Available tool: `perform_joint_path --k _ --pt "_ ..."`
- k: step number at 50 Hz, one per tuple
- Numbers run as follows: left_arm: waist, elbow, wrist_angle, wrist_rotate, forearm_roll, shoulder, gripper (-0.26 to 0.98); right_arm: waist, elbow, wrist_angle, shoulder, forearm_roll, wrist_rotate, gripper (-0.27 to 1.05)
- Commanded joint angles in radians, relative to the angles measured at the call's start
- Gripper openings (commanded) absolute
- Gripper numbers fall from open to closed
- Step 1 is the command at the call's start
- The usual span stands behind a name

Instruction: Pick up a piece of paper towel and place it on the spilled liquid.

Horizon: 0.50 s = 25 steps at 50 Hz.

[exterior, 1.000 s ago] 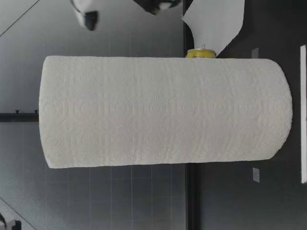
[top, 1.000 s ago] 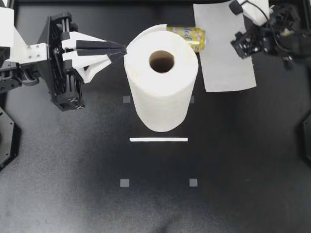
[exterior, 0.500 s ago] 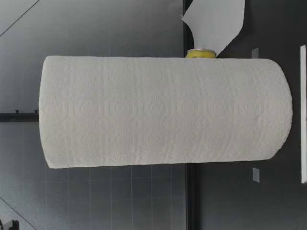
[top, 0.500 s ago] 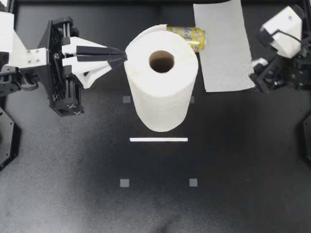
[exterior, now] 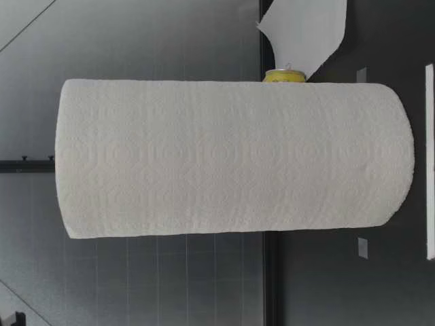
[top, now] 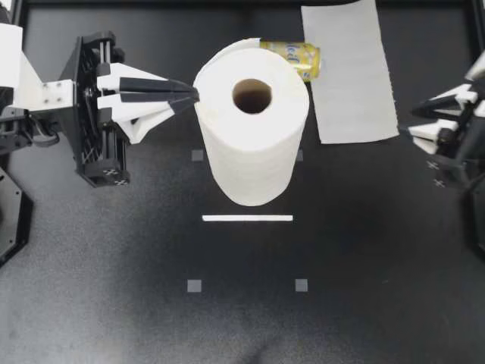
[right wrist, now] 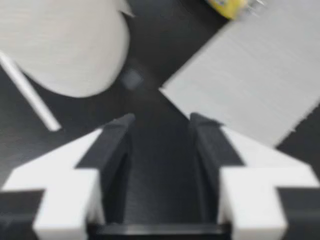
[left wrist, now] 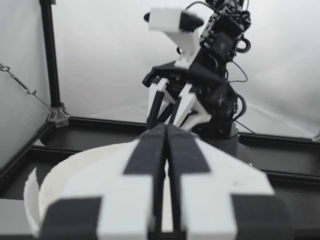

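Right arm has drawn back. A second ago my right gripper [top: 418,121] hung over the far corner of the torn sheet [top: 352,76]; half a second ago it sat at the sheet's near edge. Now it is clear of the sheet, tips pointing back toward it.

- The sheet has not shifted. It lies flat on the table [top: 242,318], ahead of my right gripper, its far edge just beside the yellow can [top: 295,57].
- No liquid shows anywhere. If there is a spill, I judge it is under the sheet by the can, so the placing looks done and this is the retreat.
- Right fingers [right wrist: 117,135] are spread wide, with bare table between them and nothing held or touched. From the wrist, the sheet [right wrist: 255,85] is ahead and off to one side, and the roll [right wrist: 65,45] is ahead on the other side.

My left gripper [top: 191,95] has barely moved. Its fingers [left wrist: 150,155] are pressed together with almost no gap, tips right at the rim of the upright roll [top: 254,144]. From the wrist, the roll's top lies just under and ahead of the tips. I cannot tell whether a ply of towel is nipped between them.

From table height the roll fills the view and neither gripper shows. Only the can's end [exterior: 285,74] and part of the sheet [exterior: 306,30] show past the roll.
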<state>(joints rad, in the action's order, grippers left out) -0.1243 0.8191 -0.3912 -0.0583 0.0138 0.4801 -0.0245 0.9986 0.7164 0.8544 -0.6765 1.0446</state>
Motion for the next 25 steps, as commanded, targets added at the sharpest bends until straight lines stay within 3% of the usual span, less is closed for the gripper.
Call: perform_joint_path --k 1,10,25 --pt "0.011 -0.021 0.003 0.002 0.002 0.014 0.10 0.018 0.005 -0.066 0.061 -0.002 -0.003 0.42" --pt "0.021 -0.023 0.020 0.002 0.002 0.014 0.10 0.026 0.032 -0.319 0.147 -0.029 -0.003 0.35" --pt "0.048 -0.061 0.169 0.011 0.005 0.023 0.10 0.026 0.032 -0.627 0.132 -0.144 -0.003 0.32"
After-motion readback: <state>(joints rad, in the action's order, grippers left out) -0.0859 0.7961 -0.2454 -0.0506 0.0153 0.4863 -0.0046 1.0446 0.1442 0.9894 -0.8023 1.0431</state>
